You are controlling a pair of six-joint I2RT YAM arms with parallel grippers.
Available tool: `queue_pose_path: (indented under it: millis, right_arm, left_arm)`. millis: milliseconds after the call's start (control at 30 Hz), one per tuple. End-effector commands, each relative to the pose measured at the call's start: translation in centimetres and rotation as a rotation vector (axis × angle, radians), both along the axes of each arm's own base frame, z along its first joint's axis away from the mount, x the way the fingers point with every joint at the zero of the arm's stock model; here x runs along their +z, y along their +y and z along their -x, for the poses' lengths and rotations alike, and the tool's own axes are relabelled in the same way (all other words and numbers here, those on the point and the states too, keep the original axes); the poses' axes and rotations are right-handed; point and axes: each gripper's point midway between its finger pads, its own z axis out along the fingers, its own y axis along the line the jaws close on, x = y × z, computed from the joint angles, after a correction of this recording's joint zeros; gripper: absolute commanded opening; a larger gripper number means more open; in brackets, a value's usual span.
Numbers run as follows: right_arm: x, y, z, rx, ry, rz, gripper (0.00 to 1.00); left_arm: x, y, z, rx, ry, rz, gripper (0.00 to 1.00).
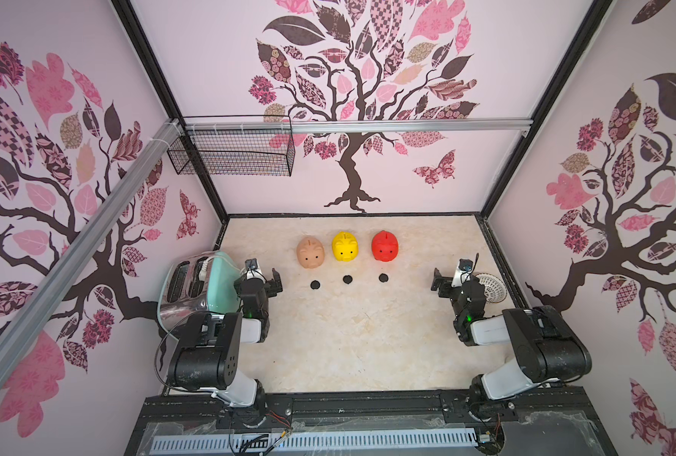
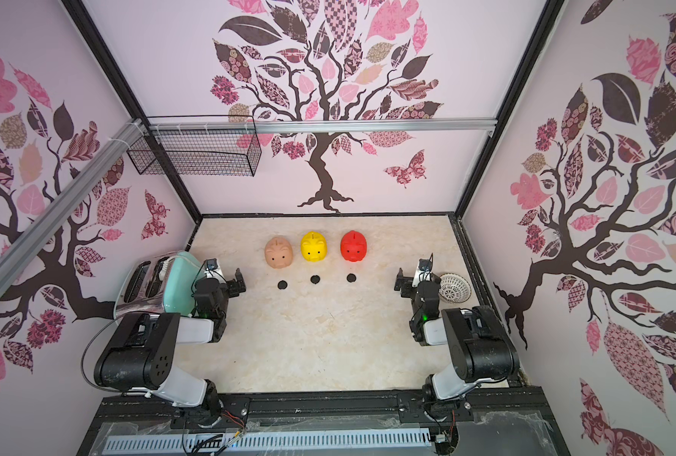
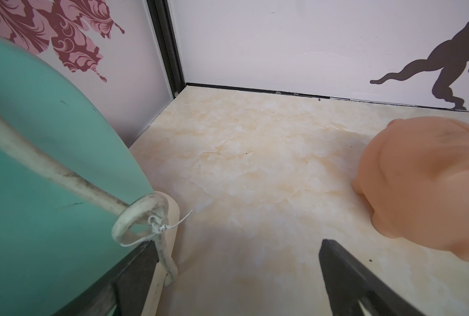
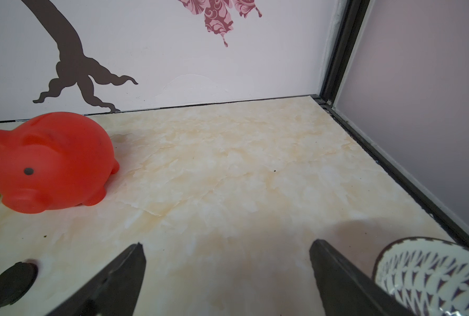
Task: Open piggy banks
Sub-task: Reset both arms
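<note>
Plugs (image 1: 347,279) lie before all three piggy banks (image 1: 344,246); left fingers (image 3: 343,273) and right fingers (image 4: 334,273) spread wide, empty; opening appears complete, no further grasp needed.

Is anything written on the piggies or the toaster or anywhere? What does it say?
Nothing here can be read as a word or number.
On the white cable at the mint-green toaster: tiny print, too blurred to read.
On the peach pig, yellow pig and red pig: no writing shows.
</note>
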Motion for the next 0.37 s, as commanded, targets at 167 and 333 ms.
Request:
queue_pose_path:
  millis: [167, 333]
  right_arm:
    - [0.09, -0.46, -0.18, -0.021, 0.001, -0.007, 1.0]
    - [0.08, -0.44, -0.22, -0.02, 0.001, -0.007, 1.0]
  left_arm:
    - [-0.12, 0.29, -0.17, 0.018, 0.009, 0.007, 0.98]
    - [-0.03, 0.22, -0.07, 0.012, 0.004, 0.005, 0.98]
